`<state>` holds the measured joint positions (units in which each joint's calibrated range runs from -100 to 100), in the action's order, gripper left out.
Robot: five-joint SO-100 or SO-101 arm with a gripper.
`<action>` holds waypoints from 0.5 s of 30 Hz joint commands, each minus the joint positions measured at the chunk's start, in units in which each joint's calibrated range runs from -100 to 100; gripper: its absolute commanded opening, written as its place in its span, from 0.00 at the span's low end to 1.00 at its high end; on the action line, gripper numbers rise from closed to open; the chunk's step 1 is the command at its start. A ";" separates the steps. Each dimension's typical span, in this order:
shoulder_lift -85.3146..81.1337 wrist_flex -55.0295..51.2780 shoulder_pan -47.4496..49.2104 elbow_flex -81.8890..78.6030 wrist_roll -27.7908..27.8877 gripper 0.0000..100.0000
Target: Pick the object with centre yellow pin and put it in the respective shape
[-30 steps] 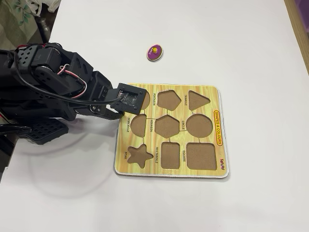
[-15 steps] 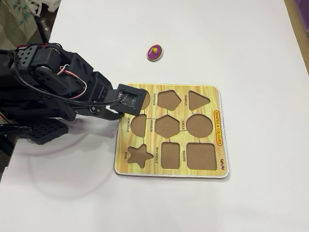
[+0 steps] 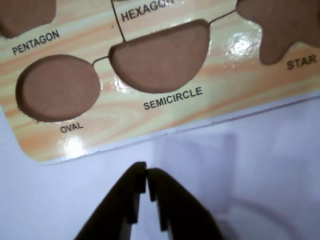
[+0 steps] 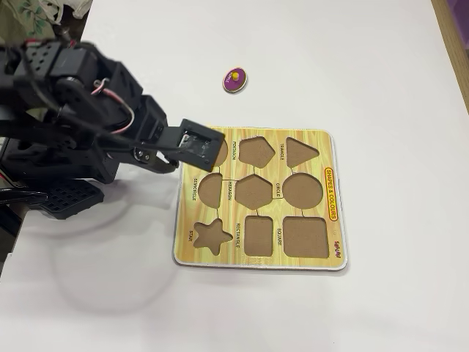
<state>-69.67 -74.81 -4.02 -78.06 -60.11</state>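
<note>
The purple oval piece with the yellow pin (image 4: 235,79) lies alone on the white table, beyond the far edge of the yellow puzzle board (image 4: 242,213). In the wrist view my gripper (image 3: 146,172) is shut with nothing in it, hovering over bare table just off the board's edge (image 3: 125,112). The brown OVAL cutout (image 3: 57,87) lies ahead and to the left, next to the SEMICIRCLE cutout (image 3: 160,55). In the fixed view the black wrist camera housing (image 4: 198,143) covers most of the oval cutout but leaves a jaw's tip in sight beside it.
All the board's cutouts are unfilled, among them the round CIRCLE one (image 4: 303,190) and the star (image 4: 212,235). The arm's black body and base (image 4: 58,139) fill the left side. A brown edge strip (image 4: 456,44) bounds the table at the right.
In the fixed view the arm has lifted slightly; the wrist housing sits a little higher and farther along the board. The purple piece has not moved.
</note>
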 commanded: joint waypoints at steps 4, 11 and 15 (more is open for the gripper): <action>23.06 -0.04 0.70 24.55 -0.35 0.01; 34.78 -0.04 6.27 36.96 -4.11 0.01; 36.95 0.74 11.93 37.41 -7.72 0.01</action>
<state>-33.42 -74.81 4.12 -43.79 -65.73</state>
